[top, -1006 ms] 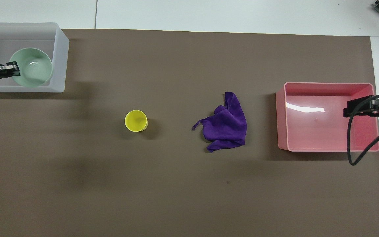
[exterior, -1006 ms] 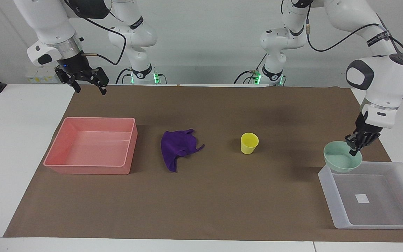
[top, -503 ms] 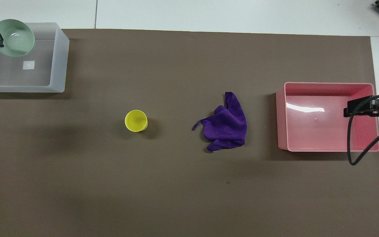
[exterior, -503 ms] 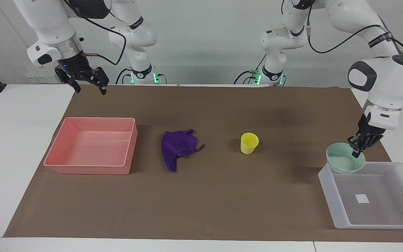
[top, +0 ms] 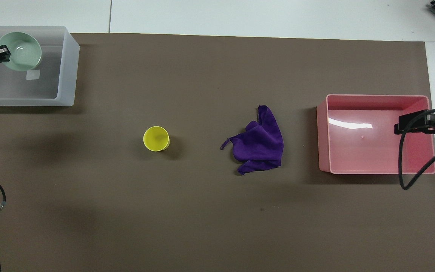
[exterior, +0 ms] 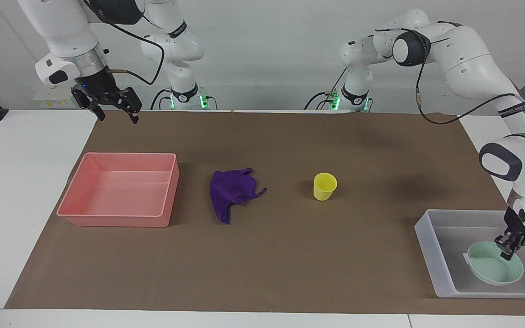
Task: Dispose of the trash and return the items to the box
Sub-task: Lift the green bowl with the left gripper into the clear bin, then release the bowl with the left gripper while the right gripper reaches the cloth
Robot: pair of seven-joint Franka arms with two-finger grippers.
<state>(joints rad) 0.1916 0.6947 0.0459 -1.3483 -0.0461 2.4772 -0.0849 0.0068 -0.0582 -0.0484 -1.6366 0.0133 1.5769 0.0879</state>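
The left tool (exterior: 508, 246) was clenched on the rim of the shallow pale mint-green round bowl (exterior: 495, 269), holding it low inside the shallow translucent grey-white plastic box (exterior: 426, 237) at the left arm's end of the desk (exterior: 16, 191); whether the bowl's base already rested on the box floor could not be told. The bowl hung directly under that tool, toward the box's end farther from the robots, partly covering the small white square label (top: 33, 74). The right tool (exterior: 115, 105) waited with its fingers spread and empty, up over the brown mat's (exterior: 262, 255) edge by the pink rectangular plastic bin (exterior: 116, 218). The relation the coming move turned on, as I judged it, was this: once the bowl was let go, the small yellow plastic cup (exterior: 325, 186) stood upright on the mat toward the desk's middle from the left tool, closer to that arm than to the right one. The crumpled deep-purple cloth rag (exterior: 233, 193) lay between cup and pink bin, closer to the right tool.
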